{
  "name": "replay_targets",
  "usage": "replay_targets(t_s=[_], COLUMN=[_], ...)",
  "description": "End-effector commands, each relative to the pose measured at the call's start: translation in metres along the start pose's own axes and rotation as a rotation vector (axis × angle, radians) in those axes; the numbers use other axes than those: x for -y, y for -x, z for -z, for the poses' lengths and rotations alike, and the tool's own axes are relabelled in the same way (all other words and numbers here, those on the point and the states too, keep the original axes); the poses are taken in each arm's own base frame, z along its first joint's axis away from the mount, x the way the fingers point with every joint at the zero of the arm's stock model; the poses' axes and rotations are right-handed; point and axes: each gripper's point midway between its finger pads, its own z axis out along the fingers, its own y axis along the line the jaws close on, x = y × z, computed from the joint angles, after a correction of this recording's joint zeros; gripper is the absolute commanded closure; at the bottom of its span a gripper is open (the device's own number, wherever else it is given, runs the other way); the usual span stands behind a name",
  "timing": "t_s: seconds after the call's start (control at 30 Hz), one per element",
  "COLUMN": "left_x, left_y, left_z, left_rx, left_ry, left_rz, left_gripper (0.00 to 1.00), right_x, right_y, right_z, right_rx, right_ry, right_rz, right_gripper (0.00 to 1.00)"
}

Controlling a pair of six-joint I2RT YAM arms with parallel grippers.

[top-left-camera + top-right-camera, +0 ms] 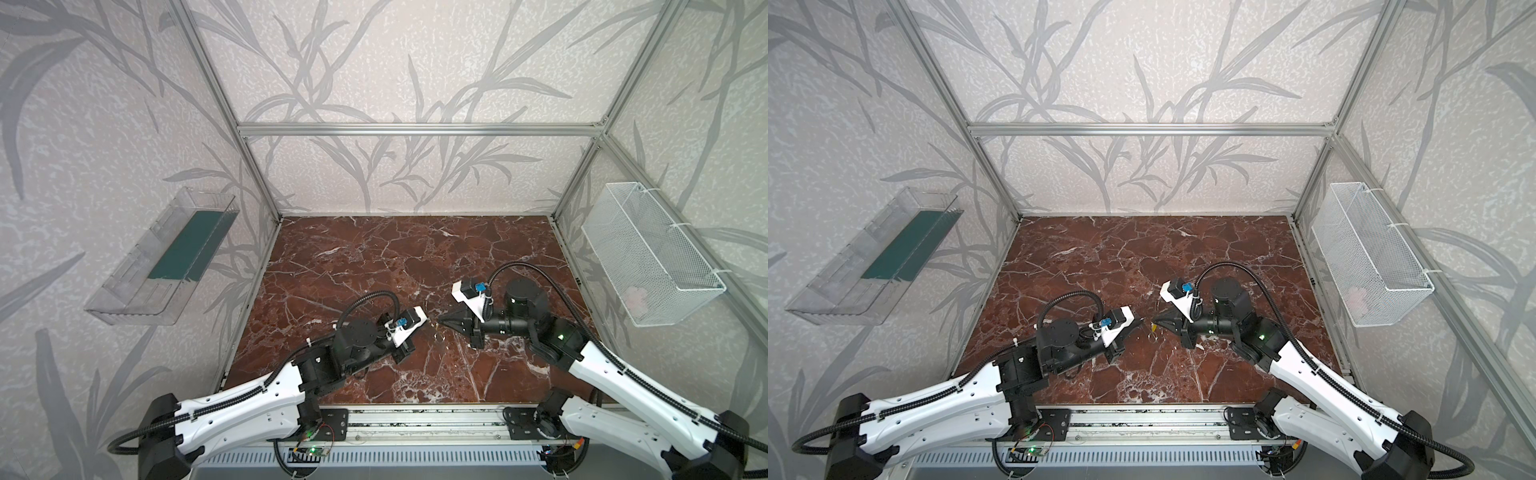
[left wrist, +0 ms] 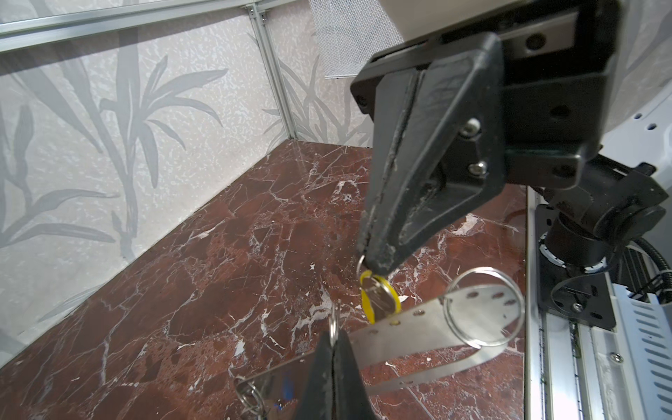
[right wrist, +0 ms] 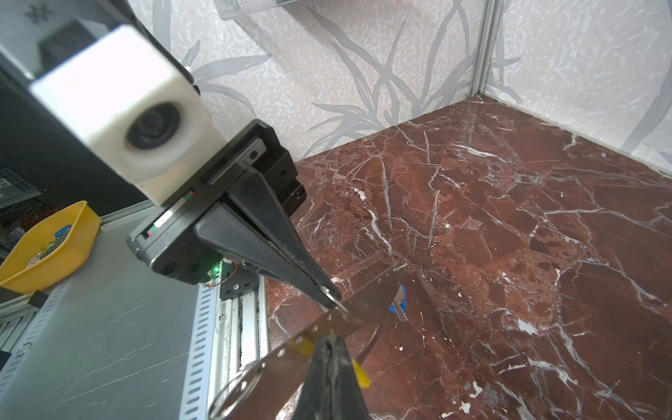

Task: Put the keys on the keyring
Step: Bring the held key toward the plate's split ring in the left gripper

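Hanging at both jaw tips, flat grey holed metal keyring (image 2: 418, 327): left gripper (image 2: 333, 340) clamps its small ring (image 2: 333, 320), right gripper (image 2: 374, 262) the yellow-tagged key (image 2: 380, 296) by its loop (red marble desk (image 2: 236, 291), leaf-papered walls (image 2: 91, 145)).

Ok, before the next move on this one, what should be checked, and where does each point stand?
1. Left gripper shut on a small ring: ok.
2. Right gripper pinching the thin ring that carries the yellow key: ok.
3. Yellow key hanging below the right gripper, not dropped: ok.
4. Small ring threaded through a hole in the metal plate: cannot tell.
5. Blue key fastened to the metal plate: cannot tell.
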Motion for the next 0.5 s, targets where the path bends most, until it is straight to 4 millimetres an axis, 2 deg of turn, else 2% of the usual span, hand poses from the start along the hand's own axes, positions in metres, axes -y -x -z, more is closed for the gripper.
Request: replay_targets(t_s=[0.0,0.47], left_x=[-0.016,0.001], left_y=[0.031,0.035], left_z=[0.004,0.0], left_rx=[0.098,0.107], left_ry=[0.089,0.025], left_rz=[-0.009,-0.042], left_gripper=[1.0,1.0], right_x=[-0.009,-0.001], right_y=[0.022,0.03], right_z=[0.004,0.0], right_rx=[0.056,0.076], right_ry=[0.046,0.008], right_rz=[0.046,0.039], right_gripper=[1.0,1.0])
